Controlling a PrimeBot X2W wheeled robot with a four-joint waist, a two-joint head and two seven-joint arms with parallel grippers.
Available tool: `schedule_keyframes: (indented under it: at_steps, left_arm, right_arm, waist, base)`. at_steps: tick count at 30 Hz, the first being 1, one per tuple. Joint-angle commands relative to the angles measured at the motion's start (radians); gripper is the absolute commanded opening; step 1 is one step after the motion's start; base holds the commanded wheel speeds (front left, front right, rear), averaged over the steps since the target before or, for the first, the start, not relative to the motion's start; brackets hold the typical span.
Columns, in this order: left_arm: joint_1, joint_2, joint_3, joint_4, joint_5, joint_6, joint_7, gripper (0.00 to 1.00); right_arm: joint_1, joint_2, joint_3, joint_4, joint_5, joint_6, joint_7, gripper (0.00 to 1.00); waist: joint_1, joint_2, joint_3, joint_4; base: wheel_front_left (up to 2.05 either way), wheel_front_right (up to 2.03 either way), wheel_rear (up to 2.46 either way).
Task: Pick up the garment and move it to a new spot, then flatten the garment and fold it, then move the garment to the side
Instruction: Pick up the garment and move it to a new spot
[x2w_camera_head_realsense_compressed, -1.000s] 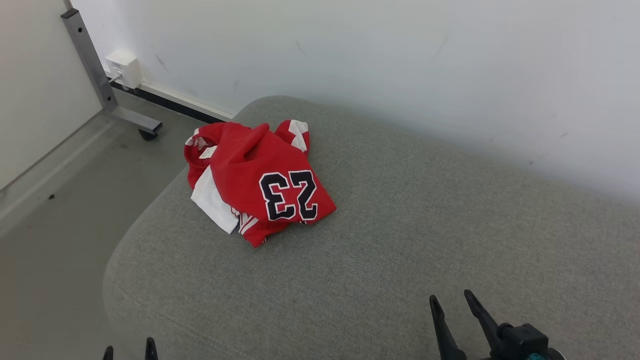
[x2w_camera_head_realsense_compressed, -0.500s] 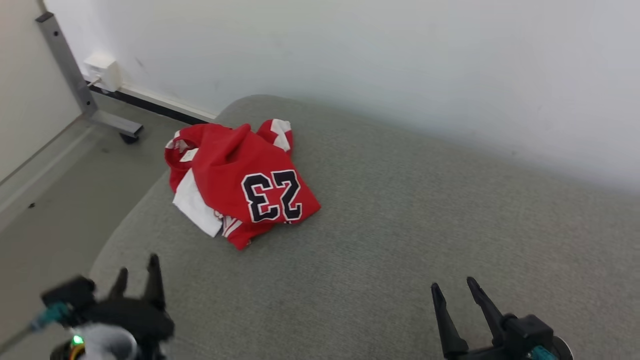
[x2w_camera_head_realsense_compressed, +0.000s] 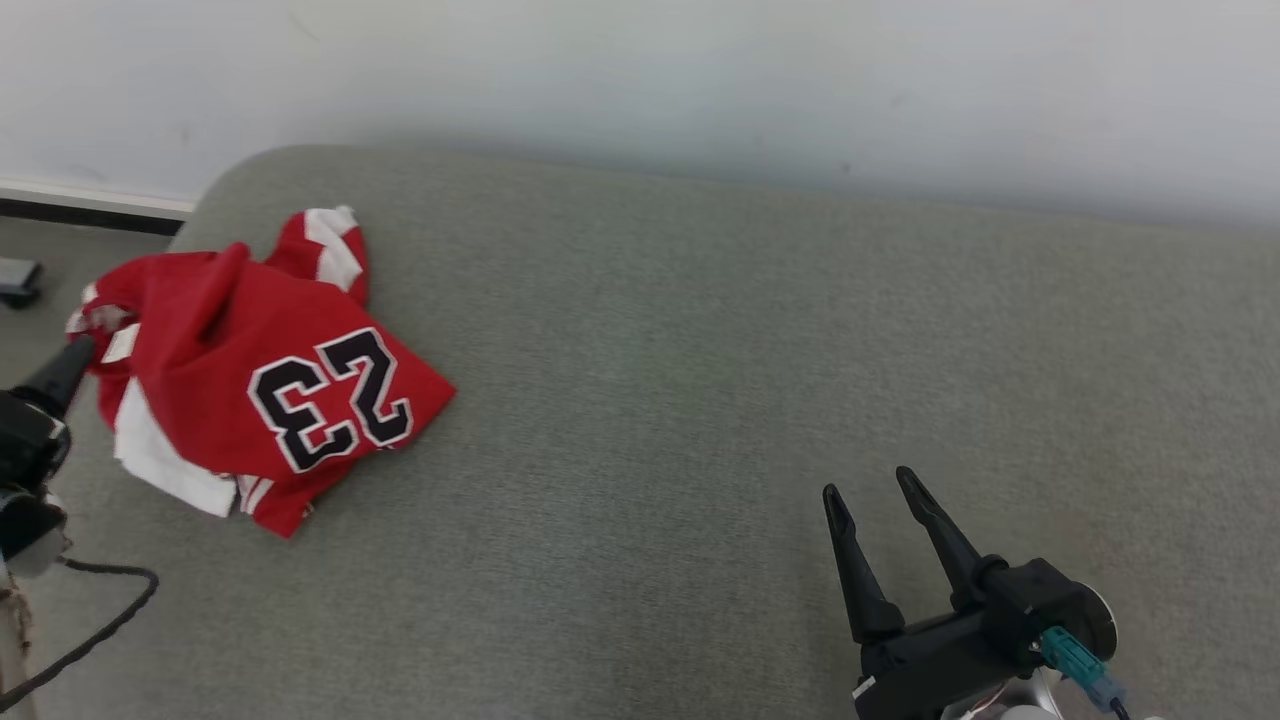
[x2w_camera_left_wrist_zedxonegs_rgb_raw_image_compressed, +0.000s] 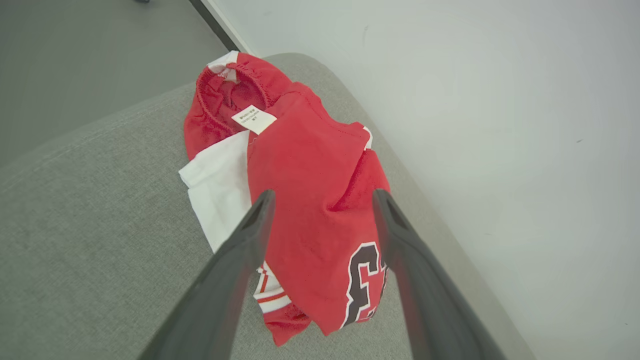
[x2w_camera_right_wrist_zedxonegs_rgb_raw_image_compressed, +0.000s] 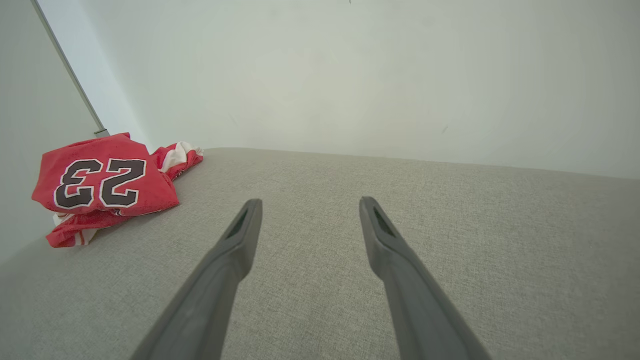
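The garment (x2w_camera_head_realsense_compressed: 260, 390) is a crumpled red jersey with white panels and a black "23", lying at the left end of the grey cushion (x2w_camera_head_realsense_compressed: 700, 350). My left gripper (x2w_camera_head_realsense_compressed: 70, 355) sits at the left edge of the head view, its dark tip beside the jersey's collar. In the left wrist view it (x2w_camera_left_wrist_zedxonegs_rgb_raw_image_compressed: 322, 192) hovers open over the garment (x2w_camera_left_wrist_zedxonegs_rgb_raw_image_compressed: 310, 150), fingers straddling a raised red fold, nothing gripped. My right gripper (x2w_camera_head_realsense_compressed: 868, 482) stands open over bare cushion at the lower right, far from the jersey. In its own view the right gripper (x2w_camera_right_wrist_zedxonegs_rgb_raw_image_compressed: 310, 201) has the garment (x2w_camera_right_wrist_zedxonegs_rgb_raw_image_compressed: 100, 185) far left.
A pale wall (x2w_camera_head_realsense_compressed: 640, 80) runs along the cushion's far side. Grey floor (x2w_camera_head_realsense_compressed: 20, 230) and a dark baseboard lie beyond the cushion's rounded left end. A black cable (x2w_camera_head_realsense_compressed: 100, 620) trails from my left arm. The cushion right of the jersey is bare fabric.
The head camera has swung right, shifting the scene left. My left gripper rose from the bottom edge and reached over the garment's left side. The right gripper edged upward. The garment lies unchanged.
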Motion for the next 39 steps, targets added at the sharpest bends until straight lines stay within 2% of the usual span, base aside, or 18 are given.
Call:
schedule_keyframes:
  at_steps: [1, 6, 10, 18, 23, 24, 25, 26, 27, 39]
  left_arm:
    - [-0.015, 0.001, 0.005, -0.03, -0.016, 0.023, 0.031, 1.0]
    - [0.041, 0.06, 0.004, -0.156, -0.009, 0.116, 0.188, 1.0]
    - [0.106, 0.119, -0.026, -0.259, 0.049, 0.178, 0.278, 1.0]
    - [0.23, 0.207, -0.072, -0.347, 0.182, 0.248, 0.323, 1.0]
    - [0.277, 0.185, -0.08, -0.369, 0.176, 0.263, 0.344, 1.0]
    - [0.287, 0.184, -0.085, -0.371, 0.181, 0.262, 0.347, 0.81]
    - [0.291, 0.182, -0.088, -0.375, 0.183, 0.262, 0.348, 0.47]
    - [0.291, 0.18, -0.091, -0.377, 0.181, 0.259, 0.347, 0.17]
    - [0.289, 0.176, -0.092, -0.379, 0.178, 0.256, 0.337, 0.0]
    - [0.207, 0.175, -0.088, -0.442, 0.138, 0.206, 0.282, 0.0]
  right_arm:
    - [-0.02, -0.002, 0.005, 0.0, 0.012, 0.001, -0.009, 1.0]
    - [-0.04, -0.001, 0.021, 0.014, 0.035, 0.001, -0.024, 1.0]
    - [-0.047, -0.001, 0.03, 0.027, 0.051, 0.001, -0.033, 1.0]
    - [-0.055, -0.001, 0.035, 0.043, 0.062, 0.001, -0.041, 1.0]
    - [-0.053, -0.001, 0.039, 0.052, 0.067, 0.001, -0.041, 1.0]
    - [-0.052, -0.001, 0.04, 0.054, 0.069, 0.001, -0.042, 1.0]
    - [-0.052, -0.001, 0.041, 0.054, 0.071, 0.001, -0.042, 1.0]
    - [-0.052, -0.001, 0.043, 0.055, 0.071, 0.001, -0.042, 1.0]
    - [-0.052, -0.001, 0.042, 0.057, 0.07, 0.001, -0.042, 1.0]
    - [-0.018, -0.001, 0.026, 0.072, 0.096, 0.001, -0.042, 1.0]
  waist:
    - [-0.0002, -0.0001, 0.192, -0.207]
    - [-0.0002, -0.0001, 0.226, -0.264]
    - [-0.0002, -0.0001, 0.236, -0.291]
    - [-0.0002, -0.0001, 0.227, -0.303]
    - [-0.0002, -0.0001, 0.212, -0.294]
    - [-0.0002, -0.0001, 0.209, -0.292]
    - [-0.0002, -0.0001, 0.207, -0.291]
    - [-0.0002, -0.0001, 0.204, -0.289]
    - [-0.0002, -0.0001, 0.201, -0.287]
    - [-0.0002, -0.0001, 0.105, -0.233]
  base:
    - [0.0, 0.0, 0.0]
    - [0.0, 0.0, 0.0]
    - [0.0, 0.0, 0.0]
    - [0.0, 0.0, 0.0]
    - [0.0, 0.0, 0.0]
    - [0.0, 0.0, 0.0]
    - [0.0, 0.0, 0.0]
    - [0.0, 0.0, 0.0]
    - [0.0, 0.0, 0.0]
    - [0.0, 0.0, 0.0]
